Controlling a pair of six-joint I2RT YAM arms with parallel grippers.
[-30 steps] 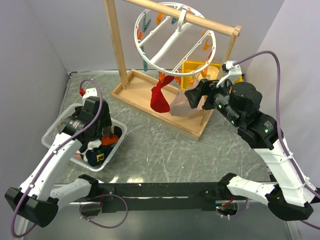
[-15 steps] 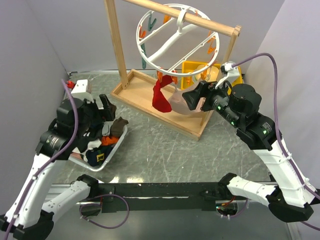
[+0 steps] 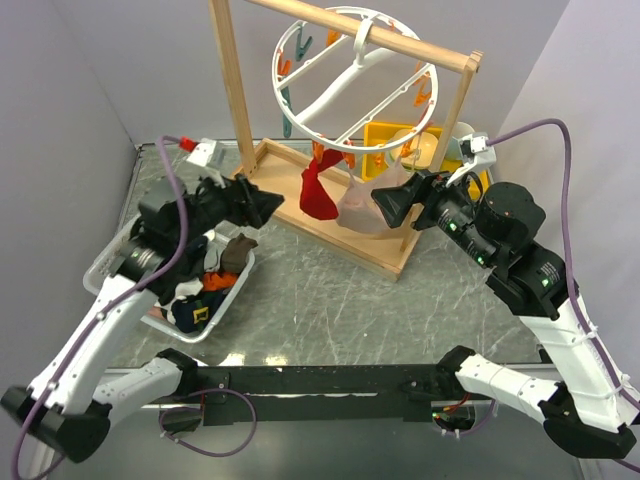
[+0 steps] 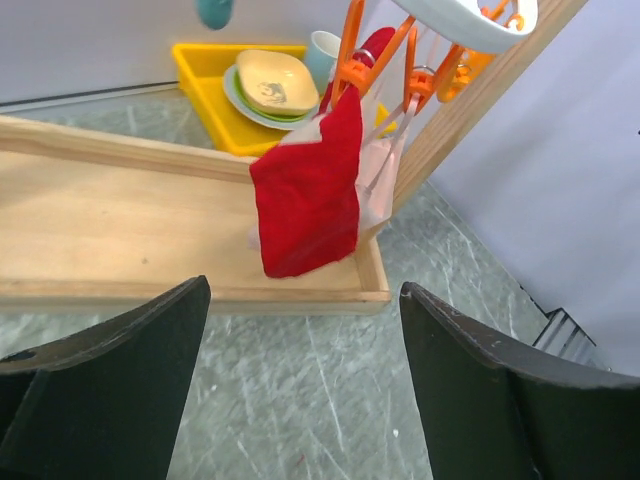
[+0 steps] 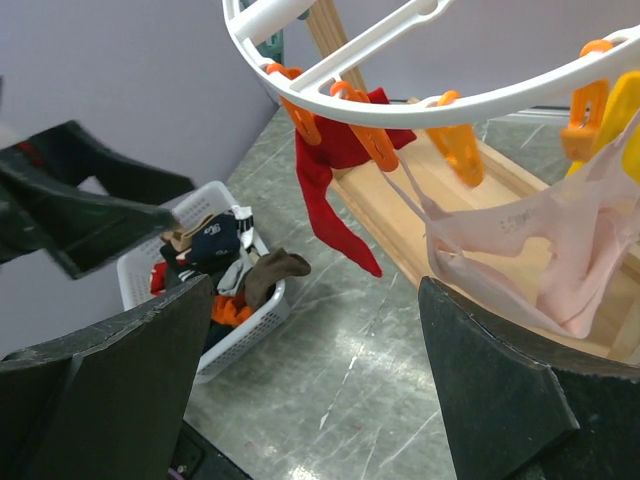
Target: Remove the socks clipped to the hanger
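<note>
The white round hanger (image 3: 355, 75) hangs from the wooden rack's bar. A red sock (image 3: 318, 192) and a pale pink sock (image 3: 360, 210) hang from its orange clips. My left gripper (image 3: 262, 203) is open and empty, left of the red sock and pointing at it. The left wrist view shows the red sock (image 4: 310, 190) ahead with the pink sock (image 4: 378, 180) behind it. My right gripper (image 3: 385, 207) is open and empty, just right of the pink sock (image 5: 520, 260). The right wrist view also shows the hanger (image 5: 400, 75) and the red sock (image 5: 330, 180).
A white basket (image 3: 232, 292) holding several socks sits at the left and also shows in the right wrist view (image 5: 230, 320). The wooden rack (image 3: 233, 90) stands on a wooden base tray (image 3: 270, 175). A yellow tray (image 3: 385, 140) with dishes sits behind it.
My left arm rose from the basket and swung right toward the red sock. My right gripper stayed beside the pink sock. The hanger turned slightly.
</note>
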